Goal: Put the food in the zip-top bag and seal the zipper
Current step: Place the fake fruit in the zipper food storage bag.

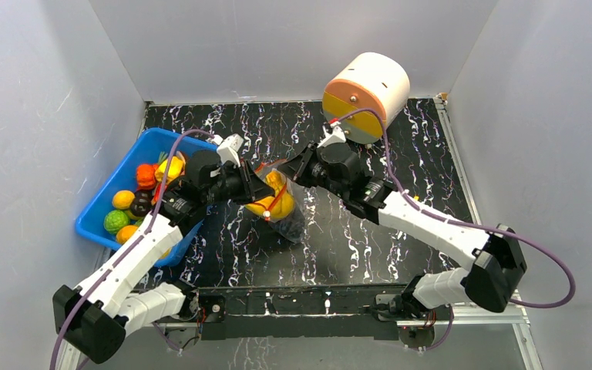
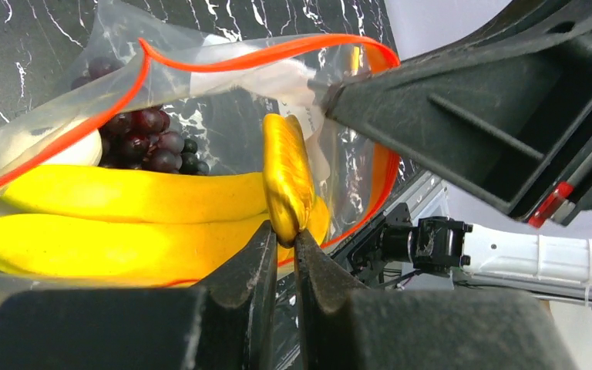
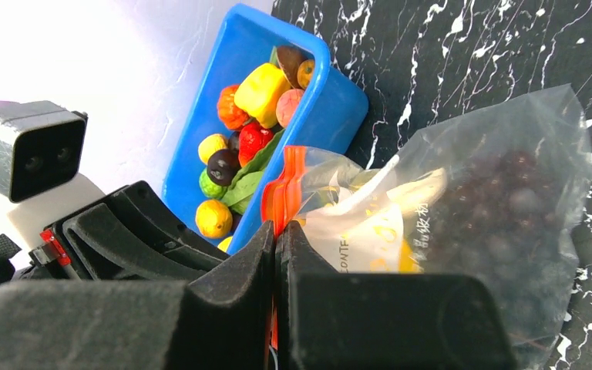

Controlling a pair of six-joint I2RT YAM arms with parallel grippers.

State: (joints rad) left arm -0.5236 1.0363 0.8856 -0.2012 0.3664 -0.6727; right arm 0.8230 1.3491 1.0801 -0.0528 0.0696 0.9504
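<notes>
The left claw (image 2: 284, 231) is clamped on the near end of a yellow piece of food (image 2: 287, 173). Its long axis runs straight away from the tips, into the mouth of the zip-top bag (image 2: 46, 131) and over the bananas (image 2: 123, 196) and grapes (image 2: 146, 139) inside. Across the mouth, the right claw (image 3: 276, 239) is pinched together on the zipper (image 3: 285, 189), holding that rim up. The bag hangs from the right claw, so the release looks to be the left one's job.
</notes>
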